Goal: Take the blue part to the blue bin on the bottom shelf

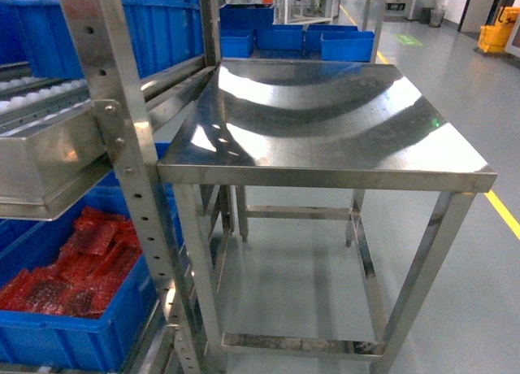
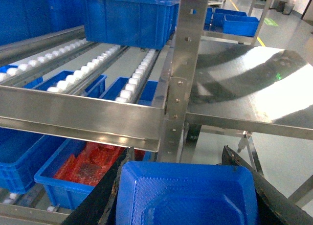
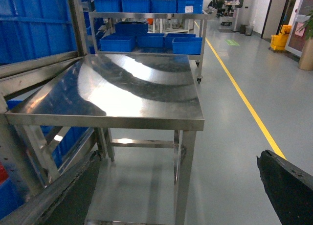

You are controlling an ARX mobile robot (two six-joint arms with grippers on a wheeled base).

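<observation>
Under way: the blue part in sight. Left jaws half closed on the blue part [image 2: 188, 195], below the roller shelf [image 2: 83, 117]. Right jaws wide apart, empty, facing the steel counter [image 3: 132, 95].

Site: factory or warehouse floor, parts-handling area. Evidence: stainless-steel flow rack [image 2: 78, 117] with white rollers [image 2: 134, 78] and perforated uprights [image 1: 122, 138]; blue plastic crates [image 2: 129, 17] stacked on the rack and on a further steel bench [image 3: 146, 14]. One lower crate [image 1: 73, 333] holds red bagged parts [image 1: 81, 260]. Plain steel work table [image 1: 325, 122] stands beside the rack. Grey sealed floor [image 3: 230, 137] carries a yellow aisle line [image 3: 239, 93]. Yellow mop bucket [image 3: 278, 39] near a doorway; seated people, small, in the far background.
</observation>
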